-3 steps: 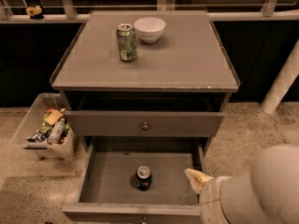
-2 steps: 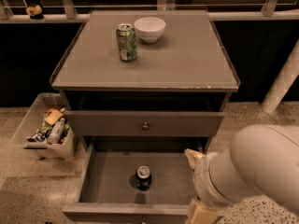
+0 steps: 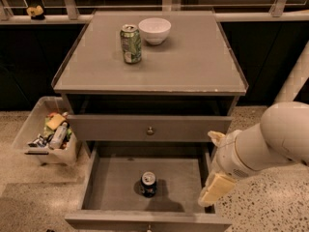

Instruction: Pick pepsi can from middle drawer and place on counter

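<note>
The pepsi can (image 3: 148, 183), dark blue with a silver top, stands upright on the floor of the open middle drawer (image 3: 113, 178), near its front centre. My gripper (image 3: 208, 168) reaches in from the right on a white arm and sits over the drawer's right wall, to the right of the can and apart from it. Its two cream fingers (image 3: 214, 189) are spread and hold nothing. The grey counter (image 3: 193, 64) is the cabinet top above.
A green patterned can (image 3: 131, 43) and a white bowl (image 3: 154, 30) stand at the back of the counter. The shut top drawer front with a round knob (image 3: 150, 130) is above the open drawer. A plastic bin of snacks (image 3: 47, 137) sits on the floor to the left.
My arm has swung in toward the cabinet from the lower right corner, bringing the gripper to the drawer's right wall. The pepsi can has not moved.
</note>
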Motion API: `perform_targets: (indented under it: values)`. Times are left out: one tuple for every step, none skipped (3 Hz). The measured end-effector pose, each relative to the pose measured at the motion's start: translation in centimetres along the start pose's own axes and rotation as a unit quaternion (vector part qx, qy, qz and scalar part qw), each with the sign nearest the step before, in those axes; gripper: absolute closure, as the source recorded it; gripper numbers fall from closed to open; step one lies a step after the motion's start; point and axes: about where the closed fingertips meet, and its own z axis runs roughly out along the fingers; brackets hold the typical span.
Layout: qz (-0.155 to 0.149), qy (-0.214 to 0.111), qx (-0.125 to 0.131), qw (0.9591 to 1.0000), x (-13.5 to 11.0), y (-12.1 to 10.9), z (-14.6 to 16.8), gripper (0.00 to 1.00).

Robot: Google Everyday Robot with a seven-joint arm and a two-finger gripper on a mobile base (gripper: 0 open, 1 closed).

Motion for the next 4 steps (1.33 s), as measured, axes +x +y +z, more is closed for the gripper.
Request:
perform_targets:
  values:
    - [-0.002,0.001,0.000,1.0000,-0.1,0.2,0.0,0.00]
    - [-0.006,0.033,0.015,0.9993,0.7,-1.1,0.7,0.00]
    - [0.004,0.078,0.048,0.9958,2.1,-5.6,3.7,0.00]
    - [-0.008,0.101,0.062,0.9930,1.2,-7.1,4.6,0.00]
